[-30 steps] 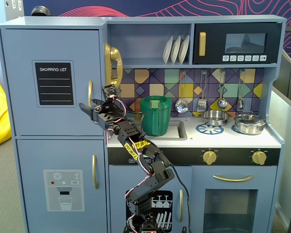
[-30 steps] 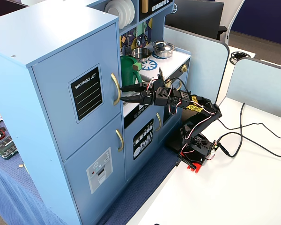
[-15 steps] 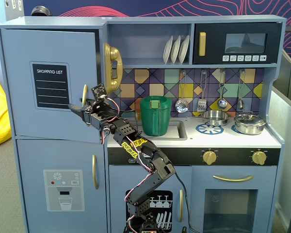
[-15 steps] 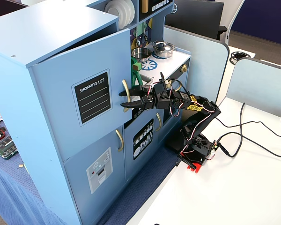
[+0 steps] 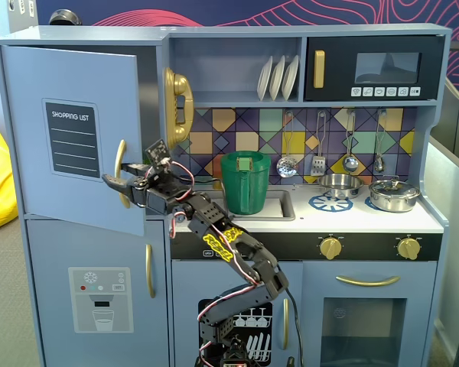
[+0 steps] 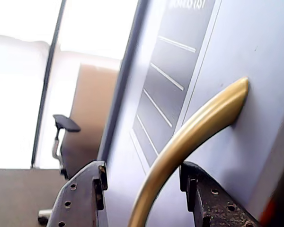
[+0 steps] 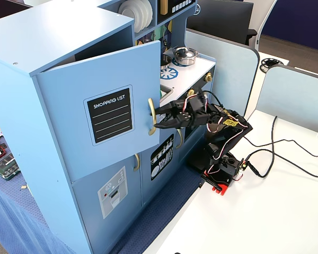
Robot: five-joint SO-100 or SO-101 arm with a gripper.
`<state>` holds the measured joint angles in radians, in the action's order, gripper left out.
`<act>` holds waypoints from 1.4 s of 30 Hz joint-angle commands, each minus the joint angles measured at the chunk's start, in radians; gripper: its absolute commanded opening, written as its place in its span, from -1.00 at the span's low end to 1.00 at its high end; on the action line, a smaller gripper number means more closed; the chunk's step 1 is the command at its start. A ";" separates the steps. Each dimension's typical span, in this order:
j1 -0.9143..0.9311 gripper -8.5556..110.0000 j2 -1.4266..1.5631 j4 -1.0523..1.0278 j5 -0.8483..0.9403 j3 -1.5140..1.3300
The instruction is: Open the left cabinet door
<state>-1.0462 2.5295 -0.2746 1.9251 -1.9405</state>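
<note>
Gripping at the gold handle [image 5: 121,173] of a toy kitchen's left cabinet door [image 5: 73,138], a black robot arm reaches leftward from the desk [image 7: 265,211].

The door, bearing a black "SHOPPING LIST" chalkboard panel [image 7: 109,115], stands partly swung out from the blue-grey cabinet. In the wrist view the gripper [image 6: 144,198] is spread moderately, one finger [image 6: 83,196] on each side of the handle; contact is unclear.

1 fixed view faces the toy kitchen [image 5: 306,229] frontally, another looks down obliquely, the wrist view close against the left cabinet door [image 6: 255,56].
</note>
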 commanded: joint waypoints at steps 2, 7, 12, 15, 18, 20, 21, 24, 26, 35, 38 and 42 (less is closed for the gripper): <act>0.060 -0.68 0.138 -0.037 -0.037 -0.034; 0.242 -0.68 0.239 -0.103 -0.146 -0.100; 0.480 -0.69 0.241 -0.221 -0.227 -0.100; 0.558 -0.70 0.222 -0.239 -0.252 -0.110; 0.589 -0.70 0.184 -0.224 -0.259 -0.110; 0.577 -0.71 0.160 -0.193 -0.255 -0.110; 0.555 -0.71 0.150 -0.184 -0.235 -0.107; 0.451 -0.72 0.130 -0.172 -0.141 -0.100; 0.368 -0.72 0.130 -0.158 -0.094 -0.112; 0.114 -0.69 0.100 -0.112 -0.015 -0.106; 0.037 -0.69 0.092 -0.094 -0.003 -0.109; 0.000 -0.70 0.084 -0.075 0.012 -0.114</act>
<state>-1.0140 2.6154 -0.3942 1.9159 -2.0724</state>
